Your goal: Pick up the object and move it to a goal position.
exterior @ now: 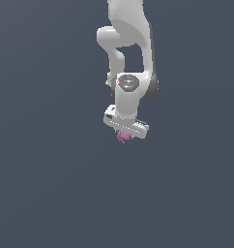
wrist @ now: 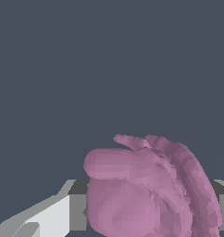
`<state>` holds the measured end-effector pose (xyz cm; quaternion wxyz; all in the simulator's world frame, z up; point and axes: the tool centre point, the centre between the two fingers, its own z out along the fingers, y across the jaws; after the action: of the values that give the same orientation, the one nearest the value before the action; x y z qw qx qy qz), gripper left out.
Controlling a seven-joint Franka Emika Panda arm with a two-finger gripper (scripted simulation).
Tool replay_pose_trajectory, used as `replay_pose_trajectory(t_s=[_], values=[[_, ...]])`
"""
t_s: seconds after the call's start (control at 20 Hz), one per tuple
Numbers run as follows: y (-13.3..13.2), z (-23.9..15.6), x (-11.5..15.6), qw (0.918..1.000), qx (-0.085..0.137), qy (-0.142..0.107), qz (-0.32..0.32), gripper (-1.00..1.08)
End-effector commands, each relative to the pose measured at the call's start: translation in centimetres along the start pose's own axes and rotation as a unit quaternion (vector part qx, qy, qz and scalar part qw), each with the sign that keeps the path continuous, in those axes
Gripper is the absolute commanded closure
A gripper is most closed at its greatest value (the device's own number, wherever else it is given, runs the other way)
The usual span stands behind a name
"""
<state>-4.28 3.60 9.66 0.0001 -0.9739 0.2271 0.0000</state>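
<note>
End effector (exterior: 123, 136) around object (exterior: 122, 137)

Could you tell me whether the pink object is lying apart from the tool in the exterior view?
No, the pink object sits directly under the tool, tucked against its white body rather than lying away from it.

Plain dark grey-blue ground (exterior: 46, 193), featureless, uniform, whether anything rests on it unclear
</note>
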Motion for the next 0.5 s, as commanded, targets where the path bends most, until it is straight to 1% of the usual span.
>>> replay_pose_trajectory(t_s=[0.0, 0.25, 0.45], values=[[-1.5, -1.1, -2.0, 1.0000, 0.000, 0.000, 0.000, 1.08], [-4.0, -2.9, -5.3, 1.0000, 0.000, 0.000, 0.000, 1.08], [-5.4, -3.9, -6.9, 1.0000, 0.000, 0.000, 0.000, 1.08]])
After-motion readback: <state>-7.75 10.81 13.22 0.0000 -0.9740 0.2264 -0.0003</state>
